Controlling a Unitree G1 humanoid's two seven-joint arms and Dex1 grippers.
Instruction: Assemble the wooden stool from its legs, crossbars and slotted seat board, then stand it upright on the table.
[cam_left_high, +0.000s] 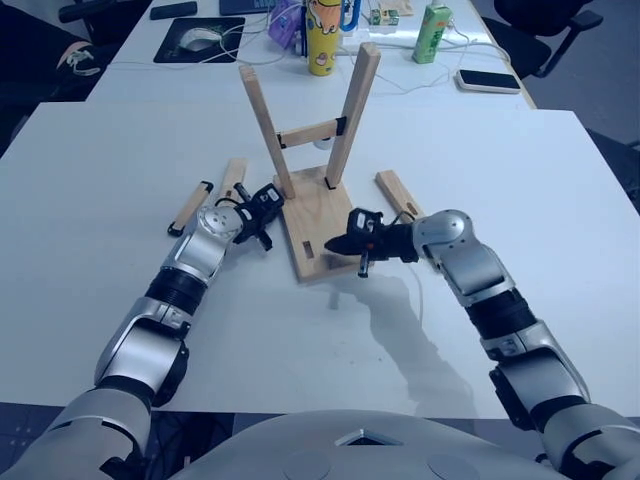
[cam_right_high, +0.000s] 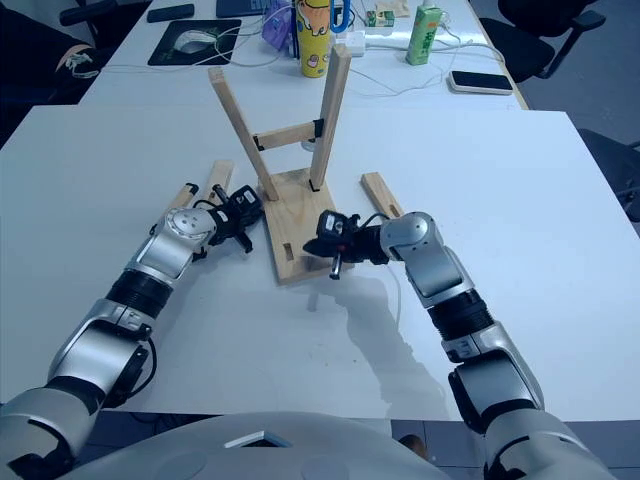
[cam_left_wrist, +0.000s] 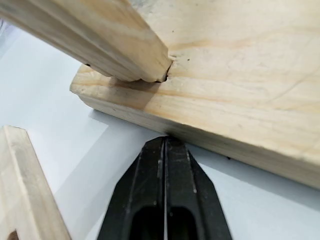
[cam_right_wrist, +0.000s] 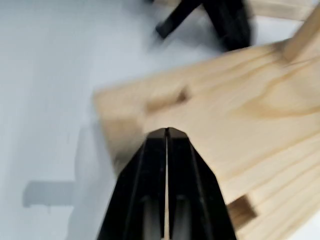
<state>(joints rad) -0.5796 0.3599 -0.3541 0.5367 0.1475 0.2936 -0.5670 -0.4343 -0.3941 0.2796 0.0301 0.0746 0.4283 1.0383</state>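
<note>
The slotted seat board (cam_left_high: 315, 225) lies flat on the white table. Two legs (cam_left_high: 267, 130) (cam_left_high: 354, 115) stand up from its far end, joined by a crossbar (cam_left_high: 310, 133). My left gripper (cam_left_high: 268, 205) is shut, with its tip (cam_left_wrist: 165, 142) against the board's left edge, close to the base of the left leg (cam_left_wrist: 100, 40). My right gripper (cam_left_high: 335, 244) is shut with nothing in it and hovers over the board's near right part (cam_right_wrist: 166, 131), beside an empty slot (cam_right_wrist: 241, 210). A loose leg (cam_left_high: 232, 180) and a short crossbar (cam_left_high: 189, 208) lie left of the board. Another loose leg (cam_left_high: 398, 193) lies to its right.
A second desk behind holds a yellow cup (cam_left_high: 322, 40), a green carton (cam_left_high: 432, 32), a phone (cam_left_high: 487, 80) and a mouse on a dark pad (cam_left_high: 198, 40). Wide bare tabletop lies to both sides and in front of the board.
</note>
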